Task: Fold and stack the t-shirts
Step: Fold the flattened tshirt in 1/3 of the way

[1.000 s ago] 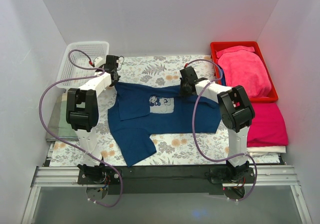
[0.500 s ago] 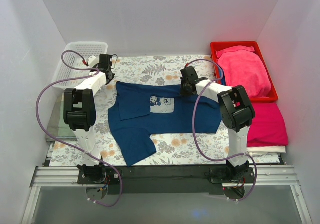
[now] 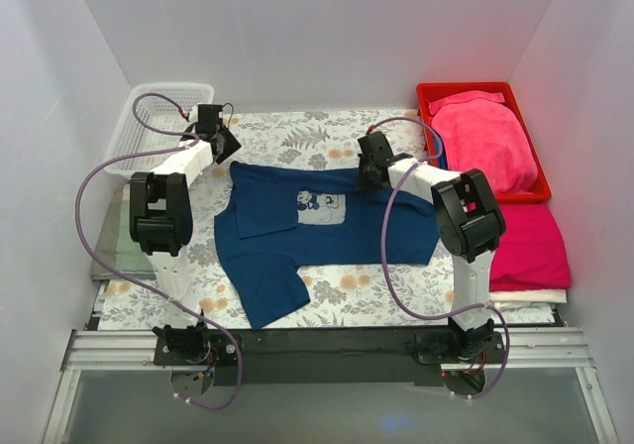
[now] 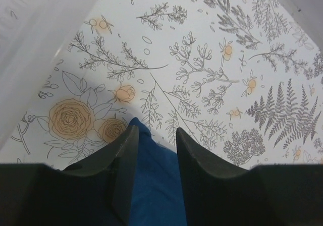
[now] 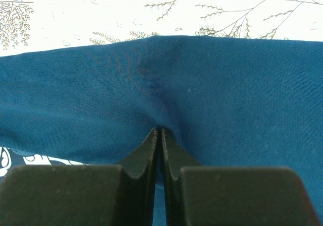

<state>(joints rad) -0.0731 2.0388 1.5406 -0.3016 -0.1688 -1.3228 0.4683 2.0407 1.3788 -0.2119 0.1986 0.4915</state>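
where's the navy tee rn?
Top view: navy t-shirt lies mid-table on the floral cloth. Right claw pinches it just in from its far edge; left claw is open at its far-left corner.

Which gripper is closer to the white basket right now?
Left. The left gripper sits just beside the white basket; the right gripper is well away, pinching the navy t-shirt just in from its far edge.

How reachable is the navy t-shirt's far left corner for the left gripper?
Likely yes. The left gripper hangs open right over that corner of the navy t-shirt, cloth showing between its jaws; nothing blocks it.
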